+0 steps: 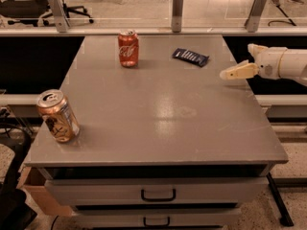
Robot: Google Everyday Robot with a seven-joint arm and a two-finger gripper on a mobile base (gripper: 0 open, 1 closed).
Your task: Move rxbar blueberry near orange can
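Located rxbar blueberry [191,57] lying flat close to the far edge of the tabletop [163,114], toward the far right corner, long side skewed to that edge. Found orange can [57,115] at the opposite end, standing near the front left corner, close to the left edge. Noted a red can [128,48] upright near the far edge, left of the bar and well apart from it. Logged gripper [237,61] in the air with its fingertips over the right edge, level with the far half, near the bar but not touching it; fingers spread, nothing between them.

Judged step in hand: reach and grasp, already begun. To do it well:
- Come in over the far right corner and stop above the bar's middle.
- Turn the wrist so as to close across the narrow width, not along the length.
- Descend until the tips almost meet the surface, as needed for so thin a wrapper.
- Close gently to avoid skidding it away.
- Lift clear before crossing diagonally toward the front left corner, passing in front of the red can.
- Set down just beside the orange can without nudging it, for fear of knocking a can so near the edge.
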